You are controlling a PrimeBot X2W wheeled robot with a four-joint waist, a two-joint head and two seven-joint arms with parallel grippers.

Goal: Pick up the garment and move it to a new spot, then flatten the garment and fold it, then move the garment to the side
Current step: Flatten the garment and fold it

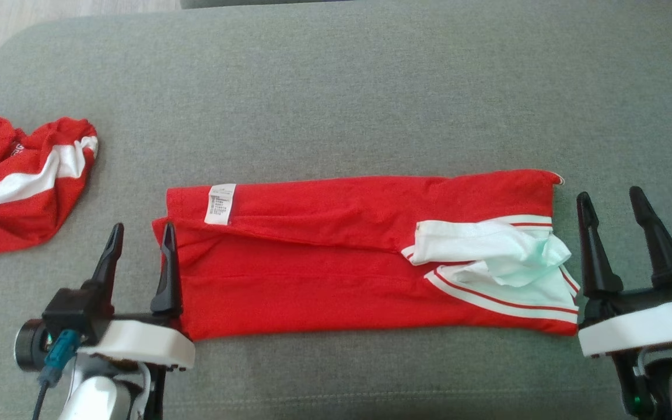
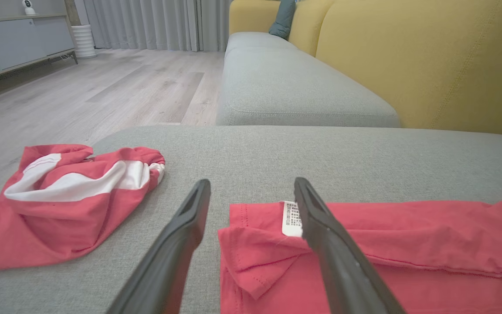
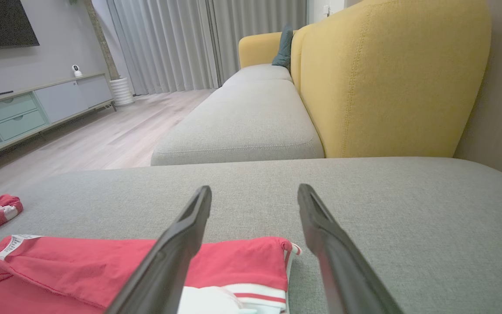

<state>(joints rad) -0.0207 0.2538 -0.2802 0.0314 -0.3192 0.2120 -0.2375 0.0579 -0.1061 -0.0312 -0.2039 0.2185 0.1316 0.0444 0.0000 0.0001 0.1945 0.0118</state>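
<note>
The garment (image 1: 342, 256) is red with white-trimmed sleeves and lies folded into a long flat strip across the grey cushion (image 1: 336, 87), with a white label (image 1: 220, 204) near its left end. My left gripper (image 1: 142, 228) stands open at that left end. One finger is over the garment's edge (image 2: 259, 253) and the other over bare cushion. At the strip's right end my right gripper (image 1: 610, 195) is open too, just beside the white sleeve part (image 1: 499, 251). In the right wrist view its fingers (image 3: 255, 189) straddle the garment's far corner (image 3: 277, 248). Nothing is held.
A second red and white garment (image 1: 15, 181) lies crumpled at the cushion's left edge (image 2: 59, 200). Beyond the cushion runs a grey sofa seat (image 3: 242, 126) with a yellow backrest (image 3: 386, 78). Wooden floor (image 2: 103, 87) lies to the left.
</note>
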